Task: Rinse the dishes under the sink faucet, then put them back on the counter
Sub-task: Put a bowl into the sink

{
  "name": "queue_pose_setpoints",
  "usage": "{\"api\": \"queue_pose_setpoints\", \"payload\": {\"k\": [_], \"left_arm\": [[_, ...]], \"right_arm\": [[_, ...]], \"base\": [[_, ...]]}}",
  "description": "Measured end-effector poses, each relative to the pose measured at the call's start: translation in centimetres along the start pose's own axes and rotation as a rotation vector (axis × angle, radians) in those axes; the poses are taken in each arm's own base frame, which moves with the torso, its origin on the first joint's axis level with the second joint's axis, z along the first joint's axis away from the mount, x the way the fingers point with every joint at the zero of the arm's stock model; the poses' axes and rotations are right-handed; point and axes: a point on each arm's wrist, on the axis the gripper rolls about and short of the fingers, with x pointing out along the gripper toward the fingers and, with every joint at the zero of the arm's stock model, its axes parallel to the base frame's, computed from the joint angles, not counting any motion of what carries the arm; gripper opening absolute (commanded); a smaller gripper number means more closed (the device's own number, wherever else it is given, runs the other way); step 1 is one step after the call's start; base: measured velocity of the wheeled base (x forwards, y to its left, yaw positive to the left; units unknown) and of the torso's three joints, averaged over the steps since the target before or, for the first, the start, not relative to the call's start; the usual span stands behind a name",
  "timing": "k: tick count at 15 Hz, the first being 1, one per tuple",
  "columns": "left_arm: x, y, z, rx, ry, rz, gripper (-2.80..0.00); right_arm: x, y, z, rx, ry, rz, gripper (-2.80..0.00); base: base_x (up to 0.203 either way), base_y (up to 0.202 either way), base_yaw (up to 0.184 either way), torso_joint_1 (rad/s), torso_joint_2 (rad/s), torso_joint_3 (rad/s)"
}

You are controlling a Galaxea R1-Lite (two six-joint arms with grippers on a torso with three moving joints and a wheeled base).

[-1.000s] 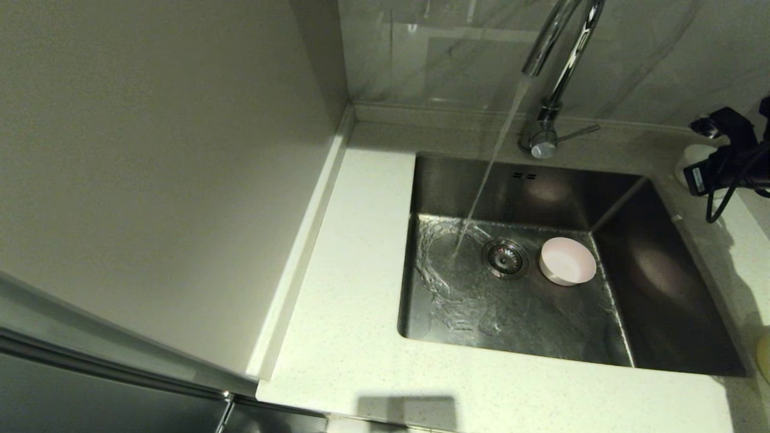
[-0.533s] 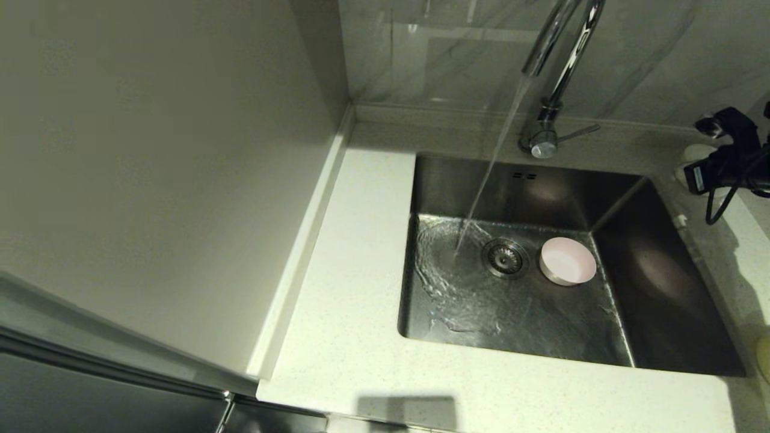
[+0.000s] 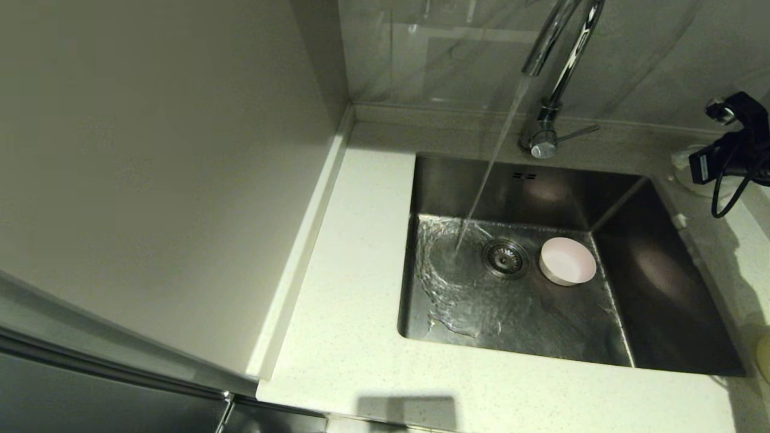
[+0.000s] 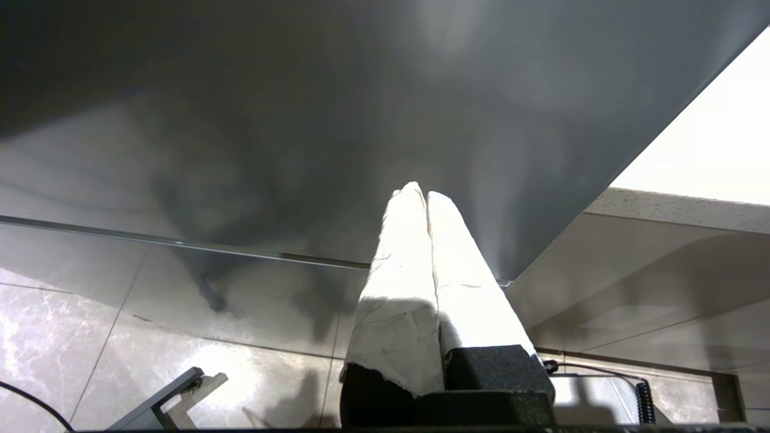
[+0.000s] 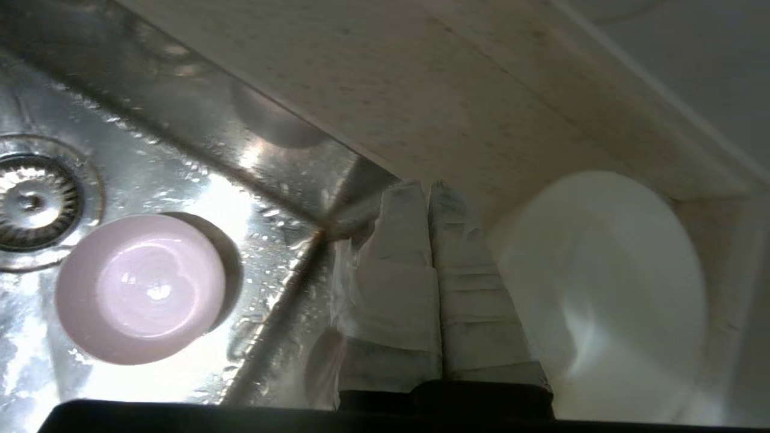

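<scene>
On the floor of the sink [image 3: 662, 270], just beside the round drain strainer [image 3: 505, 258] on its right, the pale pink bowl [image 3: 568, 260] sits upright and alone. Water runs from the faucet [image 3: 556, 66] in a slanted stream and lands on the sink floor to the left of the strainer, spreading in ripples toward the near wall. The thin lever at the faucet's base points toward the right. On the bench [image 3: 361, 300], at the far right corner behind the sink's right edge, the white bowl [image 5: 607, 288] rests upright. The right claw [image 5: 428, 191] hangs above that corner, between the sink's far right corner and the white bowl, its taped fingers [image 5: 394, 282] pressed together and holding nothing. At the right edge of the bench, near the front, a sliver of a pale yellow bowl [image 3: 764, 355] shows. The left claw [image 4: 419, 193] is parked low, away from the bench, over a tiled floor [image 4: 90, 337], fingers together and empty.
</scene>
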Motion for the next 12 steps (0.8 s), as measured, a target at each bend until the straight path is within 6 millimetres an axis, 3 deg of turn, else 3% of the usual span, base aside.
{"api": "queue_pose_setpoints", "payload": {"k": [12], "left_arm": [[0.0, 0.0, 0.0, 0.0, 0.0, 0.0, -2.8]], "right_arm": [[0.78, -0.5, -0.65, -0.041, 0.07, -0.171, 0.0]], "base": [[0.0, 0.0, 0.0, 0.0, 0.0, 0.0]]}}
